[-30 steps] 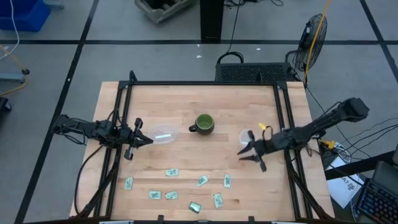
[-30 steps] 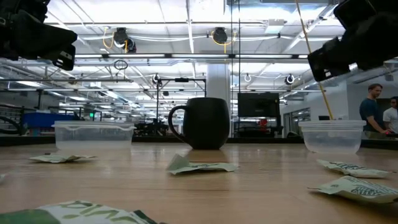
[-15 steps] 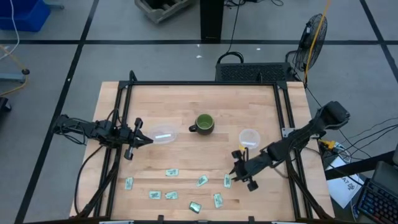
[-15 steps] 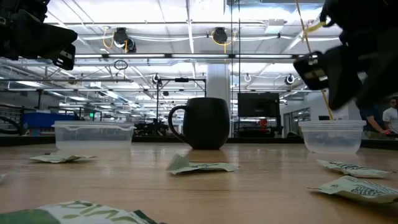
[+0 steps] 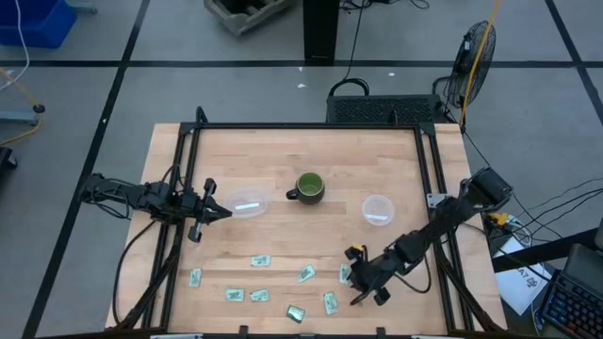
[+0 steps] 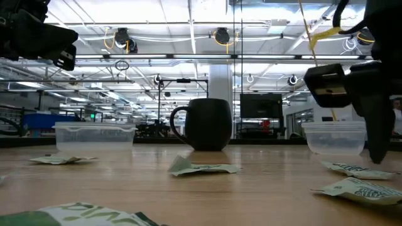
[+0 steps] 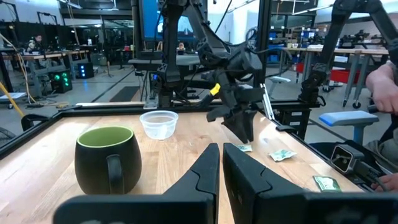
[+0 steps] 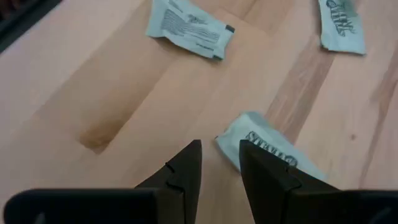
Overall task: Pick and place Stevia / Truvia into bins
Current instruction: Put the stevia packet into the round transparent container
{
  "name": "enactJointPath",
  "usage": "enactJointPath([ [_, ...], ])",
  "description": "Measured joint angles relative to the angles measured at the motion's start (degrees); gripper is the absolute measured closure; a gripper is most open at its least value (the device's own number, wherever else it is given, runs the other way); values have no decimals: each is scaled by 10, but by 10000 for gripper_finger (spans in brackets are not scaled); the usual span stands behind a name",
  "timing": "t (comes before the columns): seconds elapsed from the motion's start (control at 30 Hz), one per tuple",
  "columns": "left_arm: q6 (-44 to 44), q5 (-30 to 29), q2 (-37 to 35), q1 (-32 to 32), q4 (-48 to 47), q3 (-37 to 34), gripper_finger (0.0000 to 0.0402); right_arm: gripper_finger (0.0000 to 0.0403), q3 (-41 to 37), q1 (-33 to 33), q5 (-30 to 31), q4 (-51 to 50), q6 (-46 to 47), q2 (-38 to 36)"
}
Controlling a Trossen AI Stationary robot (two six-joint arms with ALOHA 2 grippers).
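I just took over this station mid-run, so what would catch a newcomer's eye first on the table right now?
The right gripper hangs low over the scattered Stevia packets along the table's near edge, its fingers open a little beside one packet. A dark green mug stands mid-table between two clear bins, both empty. The left gripper waits shut beside the left bin.

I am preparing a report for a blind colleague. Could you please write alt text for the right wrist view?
The right gripper hangs low over a wooden table, its two dark fingers slightly apart and empty, right beside a pale green Stevia packet. Two more packets lie farther off, both pale green.
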Motion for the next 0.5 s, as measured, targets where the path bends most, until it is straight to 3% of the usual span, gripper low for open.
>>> enactJointPath([
  [0.5,0,0,0,0,0,0,376,303,6,-17,-36,35,-15,37],
])
